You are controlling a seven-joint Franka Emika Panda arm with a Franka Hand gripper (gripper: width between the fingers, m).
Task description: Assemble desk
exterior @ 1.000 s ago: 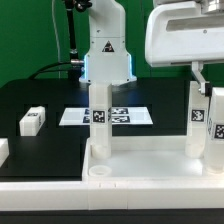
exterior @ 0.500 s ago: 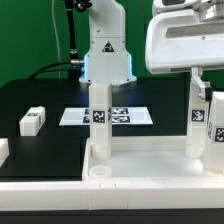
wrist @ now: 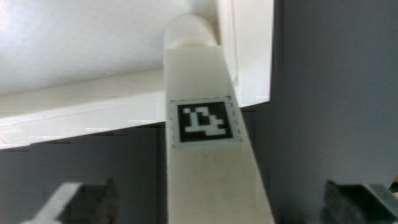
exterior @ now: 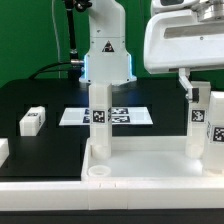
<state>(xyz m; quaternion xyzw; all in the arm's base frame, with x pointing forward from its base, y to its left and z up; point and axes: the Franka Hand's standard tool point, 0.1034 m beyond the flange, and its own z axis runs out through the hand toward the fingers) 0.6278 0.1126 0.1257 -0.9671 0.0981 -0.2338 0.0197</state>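
The white desk slab (exterior: pixel 150 165) lies at the front of the black table with two square tagged legs standing upright in its far corner sockets: the left leg (exterior: pixel 98 120) and the right leg (exterior: pixel 197 125). My gripper (exterior: pixel 199 92) hangs over the top of a third leg, at the slab's near right corner, one finger on each side. In the wrist view the third leg (wrist: pixel 210 140) runs down between my fingers (wrist: pixel 68 205) with a dark gap on both sides, so the gripper (wrist: pixel 217 208) is open. The slab's rim (wrist: pixel 80 110) shows below.
A loose tagged leg (exterior: pixel 33 121) lies on the black table at the exterior view's left, another (exterior: pixel 3 150) at the left edge. The marker board (exterior: pixel 75 116) lies behind the left leg. The robot base (exterior: pixel 105 55) stands at the back.
My gripper has opened and moved down a little around the top of the third leg, which has gone down a little and stands at its corner.
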